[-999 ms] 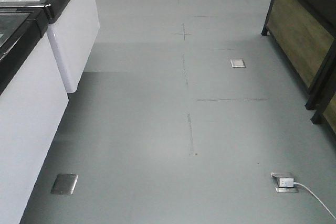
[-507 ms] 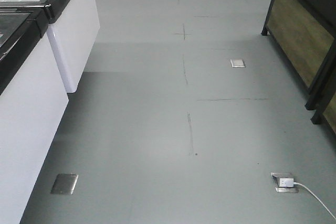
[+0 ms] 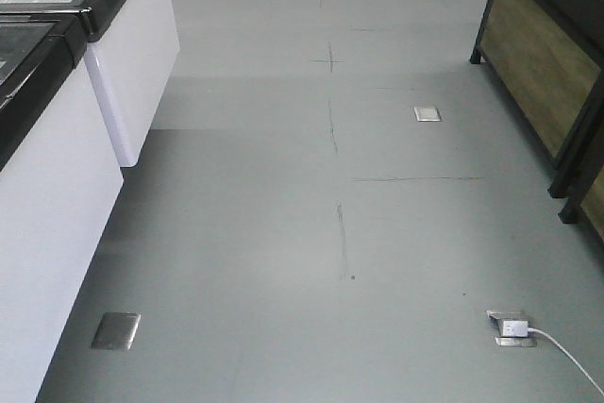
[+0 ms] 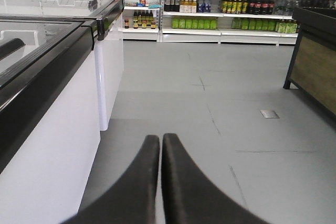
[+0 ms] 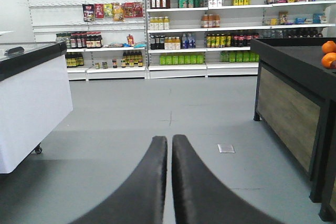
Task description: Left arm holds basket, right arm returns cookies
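Two tools are in view, one per wrist camera, and each is closed to a narrow slit with nothing between its fingers. The left tool [image 4: 160,141] points level along the aisle. The right tool [image 5: 169,142] takes the same attitude. This tucked, forward-facing carriage probably suits travel of the mobile base rather than handling.

Neither the basket nor the cookies appears in any view, so their location cannot be stated. Judged against the task, the left tool has no basket handle in it and the right tool carries no carton.

Layout, front view:
- Floor [image 3: 283,233]: grey, running towards 12 o'clock.
- Chest freezers [image 3: 57,139]: white bodies with black rims, at 9 o'clock.
- Display stand [image 3: 543,54]: dark frame with wood panels, at 3 o'clock. The right wrist view shows oranges [image 5: 329,53] on its top.
- Floor socket [image 3: 511,329]: at 5 o'clock, with a white plug and cable.

Shelves [image 5: 210,24] of bottles and packets close the aisle at 12 o'clock. They are a likely return point for the cookies, though no slot can be identified.
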You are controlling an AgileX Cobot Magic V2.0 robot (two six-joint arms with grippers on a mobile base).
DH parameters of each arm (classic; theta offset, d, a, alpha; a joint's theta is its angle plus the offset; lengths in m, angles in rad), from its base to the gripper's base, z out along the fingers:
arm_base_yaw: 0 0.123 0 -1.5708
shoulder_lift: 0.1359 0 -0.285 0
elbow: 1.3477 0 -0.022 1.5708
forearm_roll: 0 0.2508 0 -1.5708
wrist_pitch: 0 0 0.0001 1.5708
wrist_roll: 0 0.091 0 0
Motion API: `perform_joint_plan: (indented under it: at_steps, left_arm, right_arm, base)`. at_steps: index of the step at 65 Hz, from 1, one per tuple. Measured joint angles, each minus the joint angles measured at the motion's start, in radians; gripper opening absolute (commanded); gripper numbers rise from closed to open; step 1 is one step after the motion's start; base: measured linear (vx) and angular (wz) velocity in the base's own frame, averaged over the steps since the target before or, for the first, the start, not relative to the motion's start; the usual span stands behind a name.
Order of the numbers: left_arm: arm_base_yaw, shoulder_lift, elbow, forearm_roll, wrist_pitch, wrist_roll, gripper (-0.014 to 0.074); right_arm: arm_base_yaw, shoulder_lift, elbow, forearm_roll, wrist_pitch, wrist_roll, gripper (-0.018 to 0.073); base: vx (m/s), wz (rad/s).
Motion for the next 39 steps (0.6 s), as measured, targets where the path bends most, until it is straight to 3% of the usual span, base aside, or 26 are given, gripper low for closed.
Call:
perform_joint_plan:
  at_steps: [39]
  left_arm:
    - [0.0, 0.0, 0.0, 0.0, -0.017, 0.0, -0.0006]
  right_arm:
    - [0.0, 0.0, 0.0, 0.0, 0.0, 0.0, -0.0006]
  base:
    - [0.0, 0.0]
